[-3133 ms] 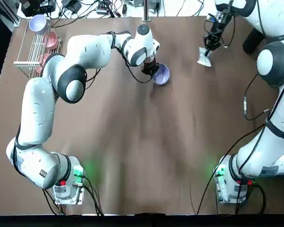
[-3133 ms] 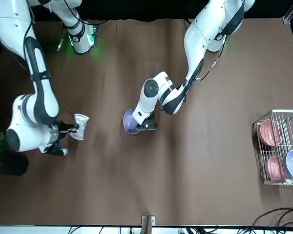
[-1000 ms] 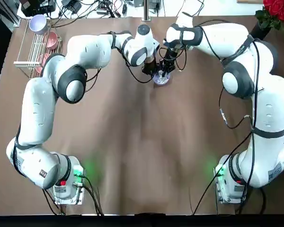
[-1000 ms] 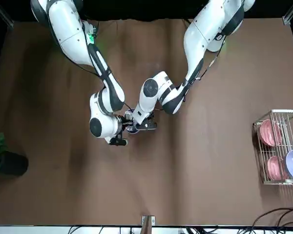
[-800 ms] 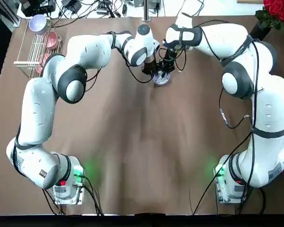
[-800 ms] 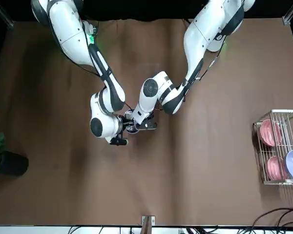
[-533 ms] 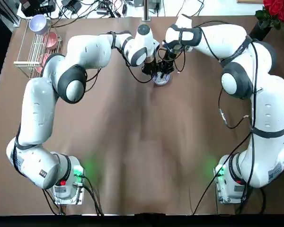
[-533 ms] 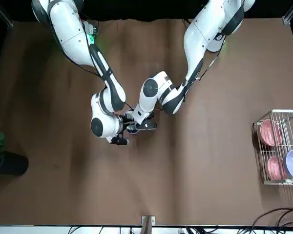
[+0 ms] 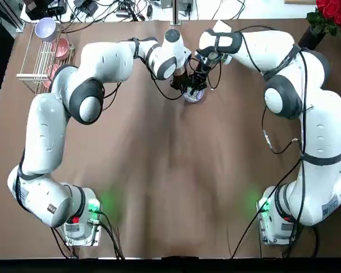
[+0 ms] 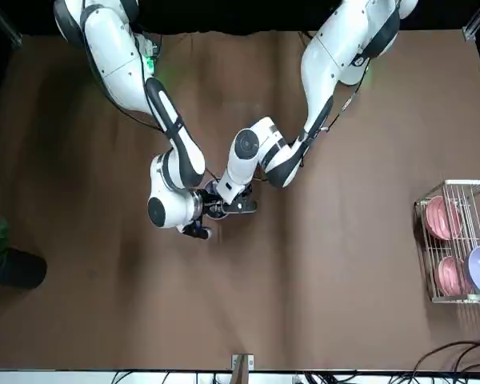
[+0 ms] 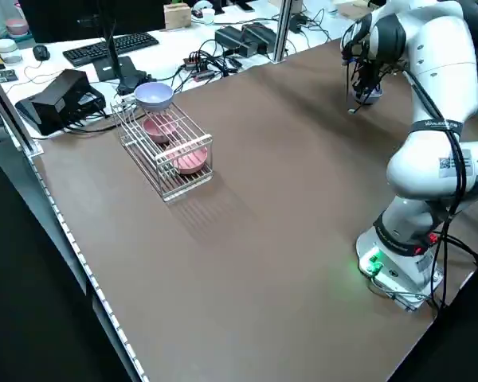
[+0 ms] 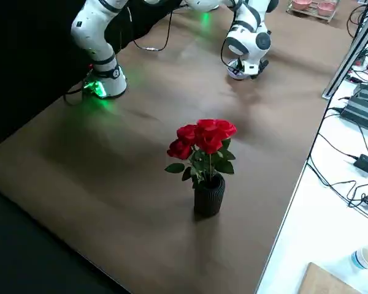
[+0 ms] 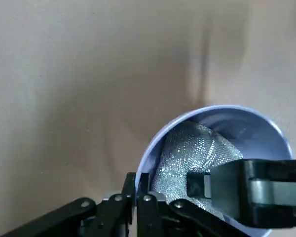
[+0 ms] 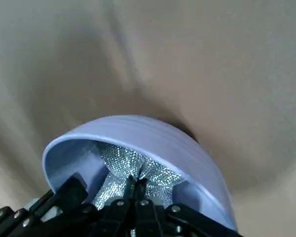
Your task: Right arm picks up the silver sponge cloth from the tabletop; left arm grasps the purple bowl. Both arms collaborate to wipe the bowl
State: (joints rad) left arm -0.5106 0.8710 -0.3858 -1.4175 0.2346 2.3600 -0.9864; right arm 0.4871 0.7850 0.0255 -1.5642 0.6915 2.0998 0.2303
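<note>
From overhead, we hold the smooth, round purple bowl (image 13: 266,136) near twelve o'clock above the brown table (image 9: 170,199), our left pincer (image 13: 139,178) clamped on its wall. Inside, our right pincer (image 14: 136,182) grips the glittery, pinched silver cloth (image 13: 190,153); we cannot tell its long axis's clock direction. The wire rack (image 9: 45,65) stands at ten, red roses (image 12: 202,138) at two.

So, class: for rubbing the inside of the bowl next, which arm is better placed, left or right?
The right, I'd judge: its gripper pinches the silver cloth inside the purple bowl, while the left gripper is clamped on the rim.
</note>
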